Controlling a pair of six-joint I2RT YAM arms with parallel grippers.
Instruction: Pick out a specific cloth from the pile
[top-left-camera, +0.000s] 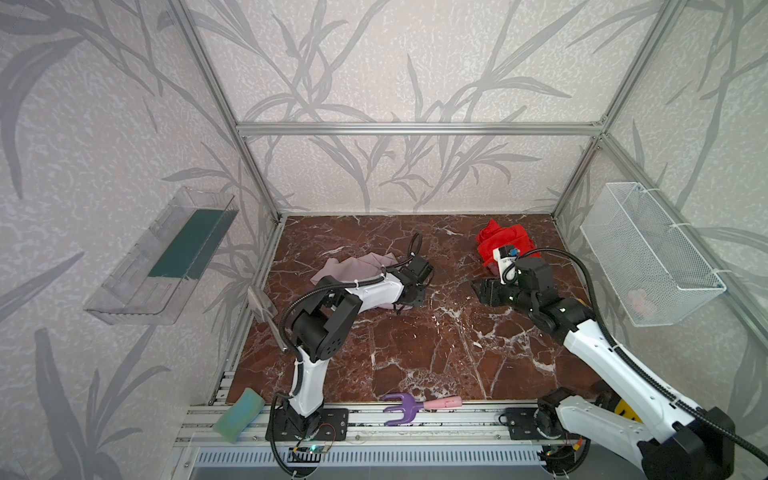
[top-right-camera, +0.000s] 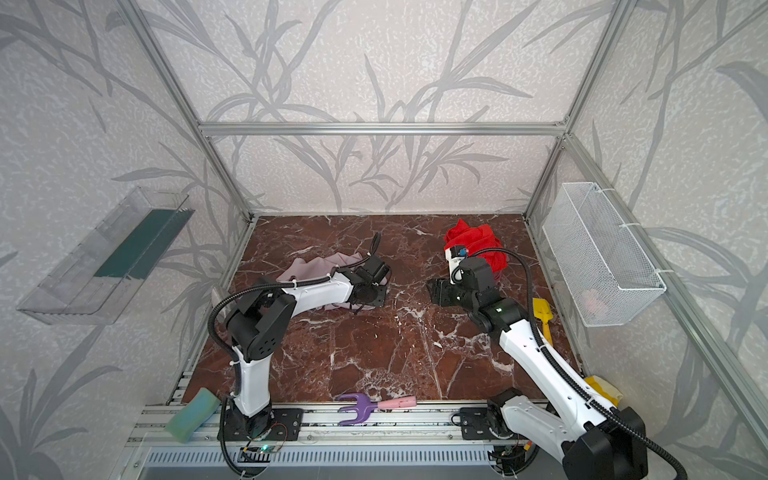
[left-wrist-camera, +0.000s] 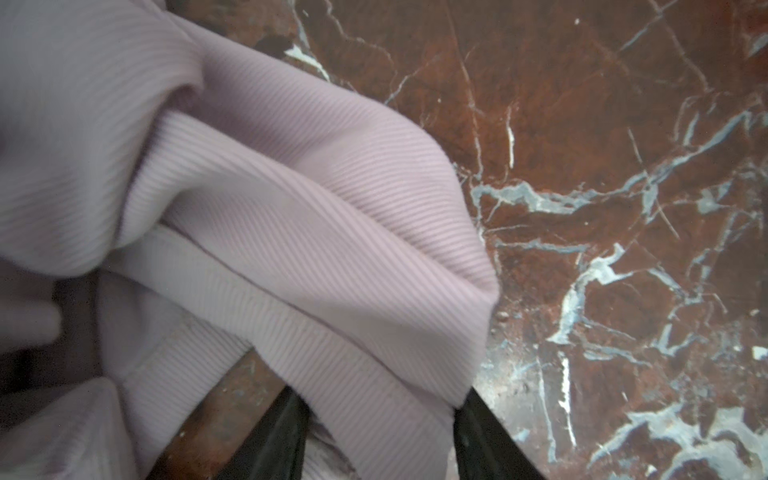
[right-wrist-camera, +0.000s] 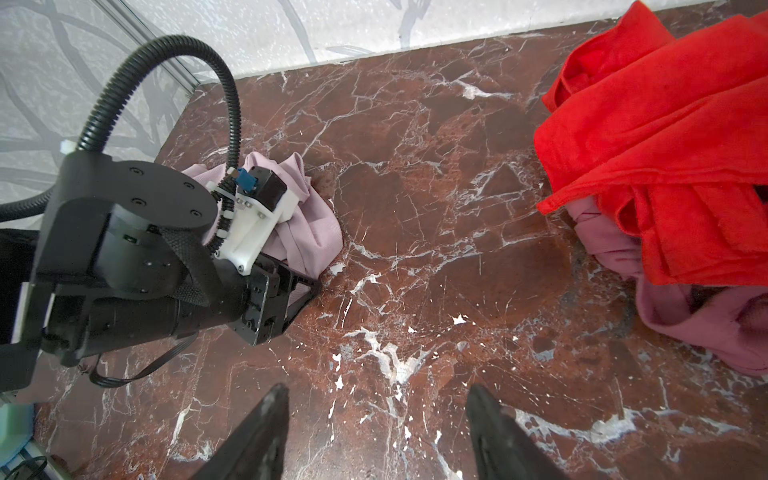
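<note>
Cloth (top-left-camera: 353, 268) lies left of centre on the surface (top-left-camera: 415, 353), well apart from the pile (top-left-camera: 505, 241) at far right. Separation looks done; letting go may remain.

Left end effector (left-wrist-camera: 380, 415): jaws apart, cloth hem between them. Pinched or loose, cannot tell.

Right end effector (right-wrist-camera: 378, 399): jaws apart, empty, over bare surface.

From my remote station I see a pale lilac-pink cloth (left-wrist-camera: 291, 199) of finely ribbed, matt knit fabric, a red-brown marble-veined tabletop (left-wrist-camera: 602, 124) with a smooth, glossy finish, a bright red cloth (right-wrist-camera: 665, 145) of soft, matt weave, and a white wall basket (top-left-camera: 648, 253) of fine wire mesh.
</note>
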